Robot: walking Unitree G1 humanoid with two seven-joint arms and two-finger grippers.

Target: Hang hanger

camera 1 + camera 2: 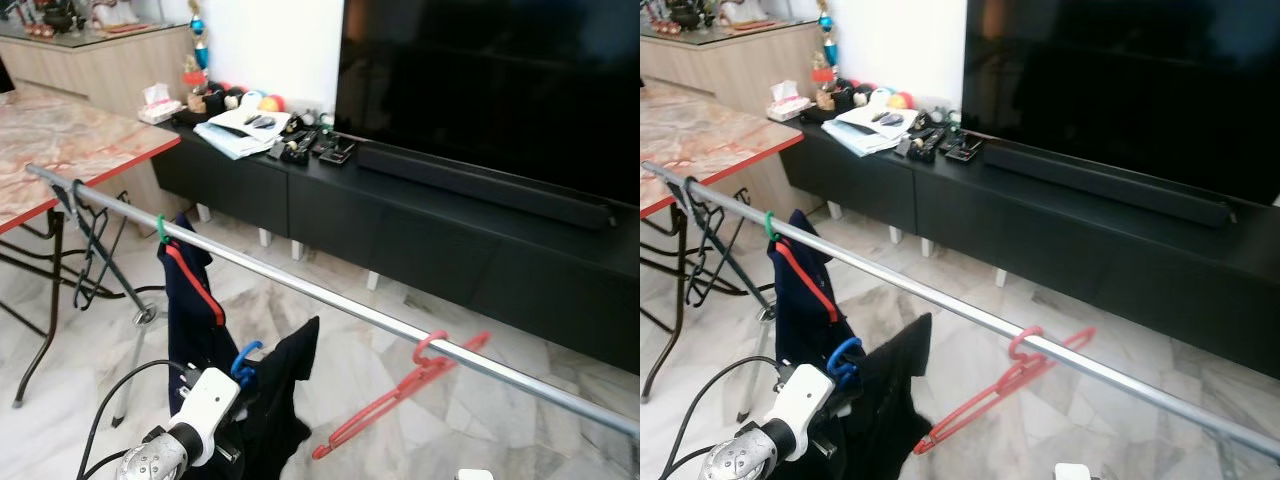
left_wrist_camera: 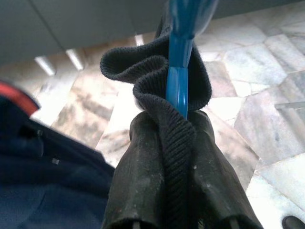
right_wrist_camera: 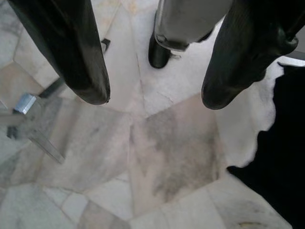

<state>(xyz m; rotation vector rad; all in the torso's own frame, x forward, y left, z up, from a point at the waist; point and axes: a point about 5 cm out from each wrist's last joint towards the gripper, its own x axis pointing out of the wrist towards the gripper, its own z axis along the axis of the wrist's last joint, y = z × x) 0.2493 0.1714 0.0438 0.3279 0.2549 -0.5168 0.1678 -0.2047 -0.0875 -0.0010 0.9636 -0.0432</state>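
Below the rail (image 1: pixel 330 298), left pincer (image 2: pixel 174 143) clamps blue hanger (image 2: pixel 178 71).

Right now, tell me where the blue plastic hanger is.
The blue plastic hanger is low on the robot's left, below the silver metal rail, clamped with a dark knitted garment in the left pincer.

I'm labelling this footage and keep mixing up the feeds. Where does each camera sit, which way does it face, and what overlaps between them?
Left eye view: on the head, looking forward and down at the metal rail, the red hanger and the left arm.
Right eye view: the head's other eye, same scene, slightly shifted.
Left wrist view: along the left gripper, shut on the blue hanger and dark garment.
Right wrist view: along the open right gripper, down at the marble floor.
Shared: both eye views and the left wrist view show the blue hanger.
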